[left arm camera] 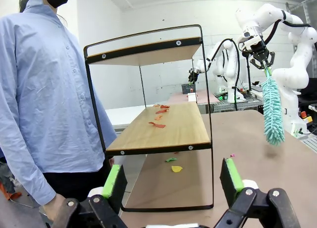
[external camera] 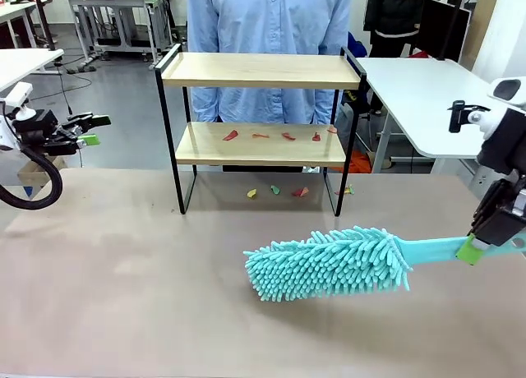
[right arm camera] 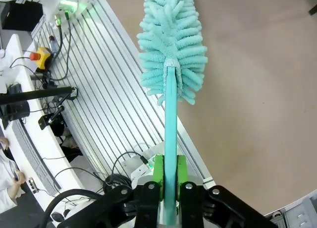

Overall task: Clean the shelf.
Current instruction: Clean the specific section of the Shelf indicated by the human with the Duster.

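The shelf (external camera: 261, 70) stands at the table's far middle, with red scraps (external camera: 259, 135) scattered on its lower board (left arm camera: 163, 131). My right gripper (external camera: 477, 248) is shut on the handle of a teal fluffy duster (external camera: 329, 263), whose head hovers low over the table in front of the shelf. In the right wrist view the green pads (right arm camera: 157, 174) clamp the handle and the duster head (right arm camera: 171, 49) points away. My left gripper (external camera: 89, 130) hangs open at the far left, level with the lower board. Its green pads (left arm camera: 115, 181) stand wide apart, facing the shelf's end.
Yellow, green and red scraps (external camera: 275, 191) lie on the brown table (external camera: 123, 296) under the shelf. A person in a light blue shirt (external camera: 267, 25) stands right behind the shelf. A white side table (external camera: 427, 90) is at the back right.
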